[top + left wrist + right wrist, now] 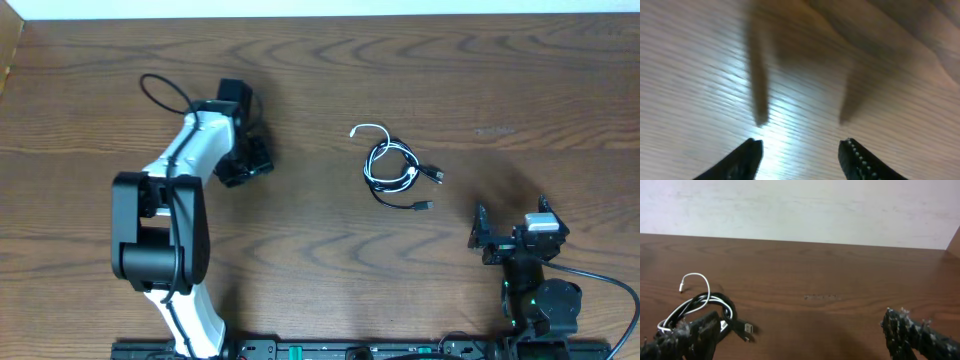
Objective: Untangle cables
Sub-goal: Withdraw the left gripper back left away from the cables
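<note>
A: Which step is in hand, do you think?

B: An early one, I judge. The cables [395, 170] lie as one knot on the worktop [320, 60], a little right of the centre of the overhead frame. No hand touches them. The white cord [372, 127] is looped into the black ones.

A: And the hands?

B: The left hand [247, 165] is at the upper left, well apart from the knot, with its jaws apart and nothing between them. The right hand [512, 218], at the lower right, stands wide open and is also empty.

A: So the next move?

B: Probably one hand must reach the knot and pinch a free end, perhaps the white one.

A: What does each view add?

B: The right wrist view shows the knot low at its left, near that hand. The left wrist view shows only bare wood. Only the overhead view shows both arms.
</note>
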Robot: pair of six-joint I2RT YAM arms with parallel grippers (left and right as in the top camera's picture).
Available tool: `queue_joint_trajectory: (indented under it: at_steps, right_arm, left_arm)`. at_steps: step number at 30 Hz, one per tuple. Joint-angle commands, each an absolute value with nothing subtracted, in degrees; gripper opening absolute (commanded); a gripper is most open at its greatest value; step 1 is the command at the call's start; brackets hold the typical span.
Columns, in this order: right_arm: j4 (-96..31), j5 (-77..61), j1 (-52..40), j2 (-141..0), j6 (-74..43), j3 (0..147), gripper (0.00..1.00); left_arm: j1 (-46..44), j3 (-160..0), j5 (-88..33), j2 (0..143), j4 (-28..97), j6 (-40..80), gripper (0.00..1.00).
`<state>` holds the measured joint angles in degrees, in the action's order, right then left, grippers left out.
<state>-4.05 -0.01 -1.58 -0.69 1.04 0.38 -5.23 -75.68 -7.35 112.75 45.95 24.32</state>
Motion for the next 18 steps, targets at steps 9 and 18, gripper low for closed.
queue_joint_trajectory:
  at_steps: [9,18]
  right_arm:
    - [-4.32,0.05,-1.91,-0.54,0.69,0.32,0.99]
    - [-4.32,0.05,-1.91,-0.56,0.69,0.32,0.99]
  left_arm:
    - [-3.86,-76.75,-4.4,112.07,45.89,24.01,0.79]
    - [-3.86,-76.75,-1.89,112.07,45.58,24.01,0.98]
